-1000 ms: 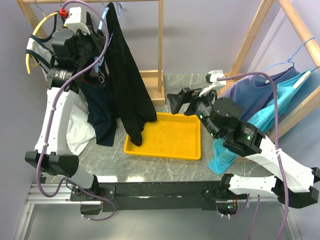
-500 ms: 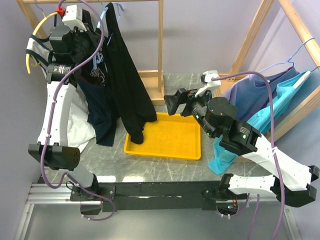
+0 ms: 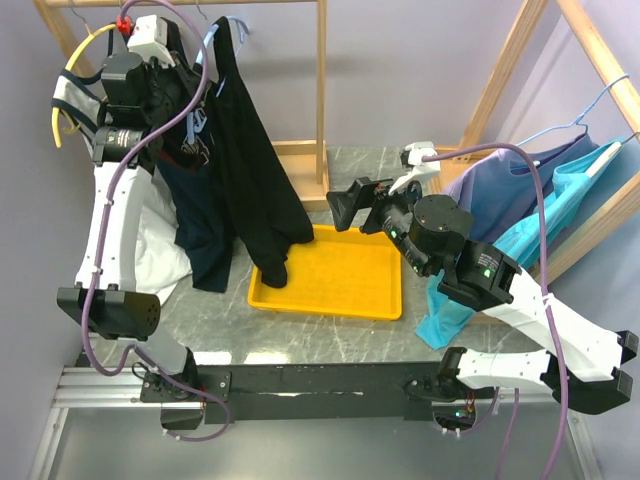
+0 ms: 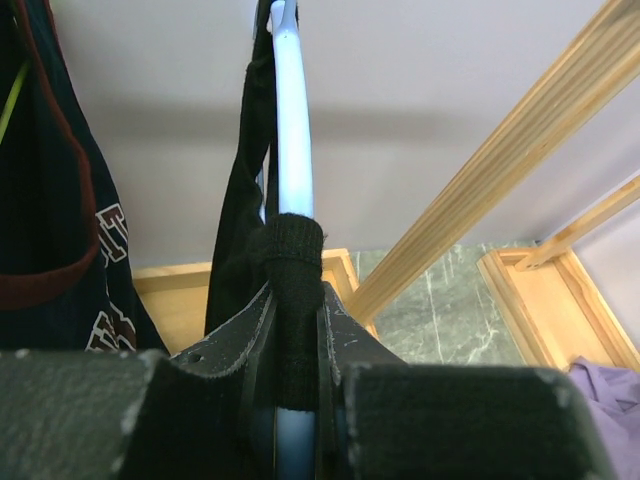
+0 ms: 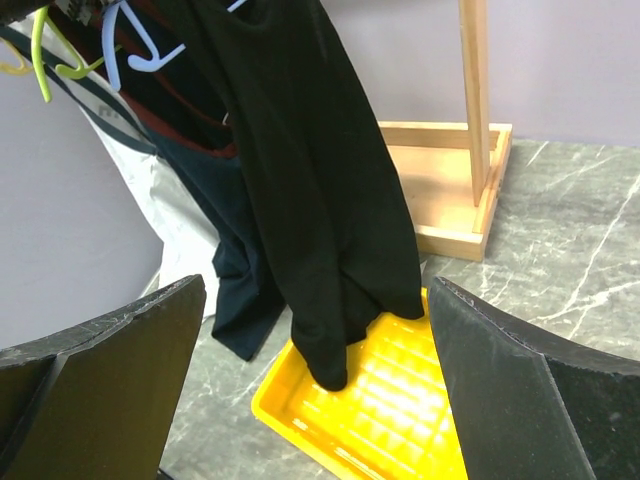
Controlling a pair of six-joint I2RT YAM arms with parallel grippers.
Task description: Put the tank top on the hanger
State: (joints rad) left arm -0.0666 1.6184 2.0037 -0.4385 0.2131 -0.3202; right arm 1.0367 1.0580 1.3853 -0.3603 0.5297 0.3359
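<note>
The black tank top [image 3: 250, 170] hangs from the light-blue hanger [image 3: 212, 40] on the left rack, and its lower end droops into the yellow tray [image 3: 340, 285]. My left gripper [image 3: 192, 112] is raised at the rack. In the left wrist view the left gripper [image 4: 295, 300] is shut on the hanger arm [image 4: 293, 130], with a black strap [image 4: 290, 250] wrapped round the arm between the jaws. My right gripper [image 3: 350, 205] is open and empty, to the right of the hanging fabric. In the right wrist view the right gripper [image 5: 315, 290] faces the tank top [image 5: 300, 150].
A navy top with red trim [image 3: 205, 240] and a white-grey top [image 3: 160, 260] hang behind the tank top, with a yellow-green hanger [image 3: 75, 60] on the same wooden rack [image 3: 322, 100]. A second rack at the right holds purple [image 3: 500, 180] and teal [image 3: 545, 220] garments.
My left arm has moved slightly down and left at the rack with the hanger in its grip. My right gripper has shifted slightly left toward the hanging tank top.
</note>
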